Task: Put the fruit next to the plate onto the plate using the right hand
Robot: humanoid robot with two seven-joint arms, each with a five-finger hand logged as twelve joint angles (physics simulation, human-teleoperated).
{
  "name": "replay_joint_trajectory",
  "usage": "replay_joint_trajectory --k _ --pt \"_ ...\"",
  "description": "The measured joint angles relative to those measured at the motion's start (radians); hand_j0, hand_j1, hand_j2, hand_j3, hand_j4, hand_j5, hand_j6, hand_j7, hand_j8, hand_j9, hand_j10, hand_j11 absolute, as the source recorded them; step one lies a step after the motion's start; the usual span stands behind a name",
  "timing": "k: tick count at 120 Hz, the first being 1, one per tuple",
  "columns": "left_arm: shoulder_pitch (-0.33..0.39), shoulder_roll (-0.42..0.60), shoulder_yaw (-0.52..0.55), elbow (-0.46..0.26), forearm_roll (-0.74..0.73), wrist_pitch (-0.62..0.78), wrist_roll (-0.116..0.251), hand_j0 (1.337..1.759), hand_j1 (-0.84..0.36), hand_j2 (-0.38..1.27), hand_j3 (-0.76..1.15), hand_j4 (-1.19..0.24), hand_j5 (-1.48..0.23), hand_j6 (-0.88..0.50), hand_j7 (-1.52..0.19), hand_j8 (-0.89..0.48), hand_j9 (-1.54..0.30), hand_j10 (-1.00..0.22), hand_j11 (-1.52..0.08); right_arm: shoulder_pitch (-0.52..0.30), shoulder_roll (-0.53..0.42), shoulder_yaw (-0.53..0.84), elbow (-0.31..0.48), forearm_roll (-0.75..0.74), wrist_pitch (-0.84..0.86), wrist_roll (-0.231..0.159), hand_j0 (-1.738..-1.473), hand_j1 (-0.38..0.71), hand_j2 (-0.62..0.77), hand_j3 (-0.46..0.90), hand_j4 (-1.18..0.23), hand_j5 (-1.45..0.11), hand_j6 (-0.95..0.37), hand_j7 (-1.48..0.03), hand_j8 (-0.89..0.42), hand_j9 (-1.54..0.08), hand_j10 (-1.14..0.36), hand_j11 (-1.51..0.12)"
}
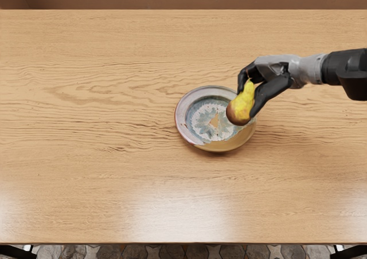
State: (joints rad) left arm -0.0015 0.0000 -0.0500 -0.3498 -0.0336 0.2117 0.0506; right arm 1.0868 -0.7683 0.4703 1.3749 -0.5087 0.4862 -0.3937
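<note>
Over the edge of the plate [179, 118], the right robot hand [266, 78] was curled round the pear [241, 105] at its body; fruit looked light, firm, smooth, prob. slippery, so wider body = safer hold

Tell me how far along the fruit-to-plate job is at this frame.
Done: the pear is off the table, gripped by the right hand. In hand: it is held at the right rim of the plate, not over its middle. Left: setting it down on the plate and letting go; the fingers are closed on it now.
</note>
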Motion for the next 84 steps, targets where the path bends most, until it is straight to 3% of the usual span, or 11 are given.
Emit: replay_joint_trajectory --k 54,84 --pt "0.000 0.000 0.000 0.000 0.000 0.000 0.000 1.658 0.34 0.00 0.00 -0.01 -0.01 -0.01 -0.01 -0.01 -0.01 -0.01 -0.01 0.006 0.089 -0.001 -0.057 -0.013 -0.006 -0.008 -1.658 0.36 0.59 0.00 -0.81 -1.16 -0.55 -1.13 -0.63 -1.15 -0.87 -1.15" --pt "0.000 0.000 0.000 0.000 0.000 0.000 0.000 1.658 0.34 0.00 0.00 -0.01 -0.01 -0.01 -0.01 -0.01 -0.01 -0.01 -0.01 0.011 0.145 -0.002 -0.178 -0.041 -0.005 -0.008 -1.658 0.37 0.59 0.00 -0.83 -1.17 -0.54 -1.13 -0.63 -1.16 -0.86 -1.16"
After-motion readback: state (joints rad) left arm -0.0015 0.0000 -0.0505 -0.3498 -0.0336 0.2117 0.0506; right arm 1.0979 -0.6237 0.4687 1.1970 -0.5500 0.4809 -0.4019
